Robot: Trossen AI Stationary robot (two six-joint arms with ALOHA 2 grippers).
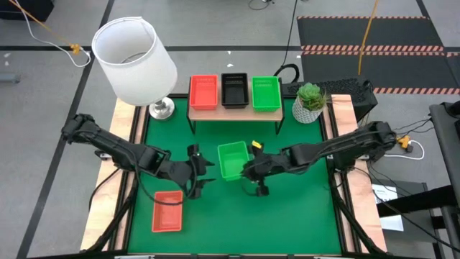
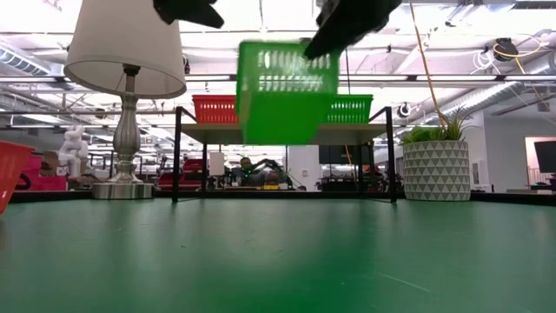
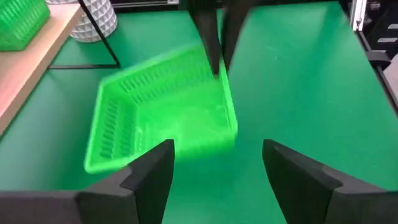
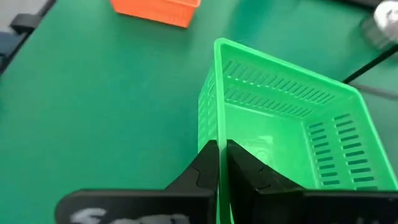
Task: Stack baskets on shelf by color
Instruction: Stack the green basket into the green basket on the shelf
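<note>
The shelf (image 1: pixel 233 109) stands at the table's far side. On its top are an orange-red basket (image 1: pixel 203 92), a black basket (image 1: pixel 235 90) and a green basket (image 1: pixel 266 93). My right gripper (image 1: pixel 251 164) is shut on another green basket (image 1: pixel 231 160) in front of the shelf. The basket hangs in the air in the low view (image 2: pixel 278 91). My left gripper (image 1: pixel 199 173) is open and empty just left of that basket, its fingers (image 3: pixel 149 174) short of it. One orange-red basket (image 1: pixel 167 211) lies flat on the table at the near left. My right gripper pinches the rim of the green basket's right-hand wall (image 4: pixel 217 134), one finger inside the basket and one outside. The fingers (image 3: pixel 214 43) come from the table's right, slanting down. The basket is lifted clear of the table and hangs tilted below the fingers.
A white-shaded lamp (image 1: pixel 136 54) stands at the far left corner. A potted plant (image 1: pixel 310 101) stands at the far right beside the shelf. Wooden rails (image 1: pixel 343 155) edge the green mat. The mat's near middle and near right are bare.
</note>
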